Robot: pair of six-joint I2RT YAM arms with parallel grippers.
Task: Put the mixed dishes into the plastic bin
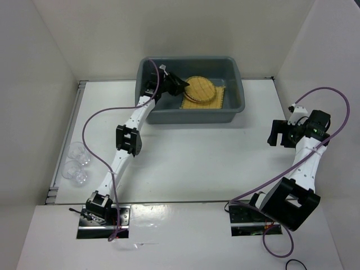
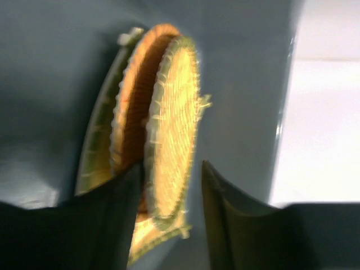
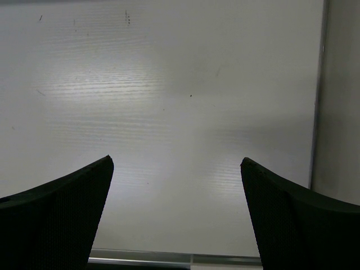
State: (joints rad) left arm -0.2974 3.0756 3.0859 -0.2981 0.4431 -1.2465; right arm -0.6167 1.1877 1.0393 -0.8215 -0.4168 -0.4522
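The worktop [image 1: 197, 163] carries the plastic bin [image 1: 169, 115] at its far middle, and I judge the step in hand to be the release of a dish inside it. The square yellow mat [image 1: 220, 101] lies on the bin floor towards the right. The round yellow plate [image 1: 200, 89] sits on top of it, a tight grid weave with a slightly raised rim. In my left wrist view an orange-brown disc [image 2: 138, 95] shows sandwiched between plate and mat, though motion blurs the edges. My left end effector [image 1: 178, 85] is down in the bin at the plate's left edge. Its jaws stand partly apart, with the rim in the gap beside one finger and clear space on the other side, so nothing looks clamped. My right end effector [image 1: 274, 135] hangs spread wide over bare worktop on the right, holding nothing. Next I would lift the left arm straight up clear of the bin wall, then go for the small clear pieces [image 1: 76, 172] at the far left edge, which look light and slippery.
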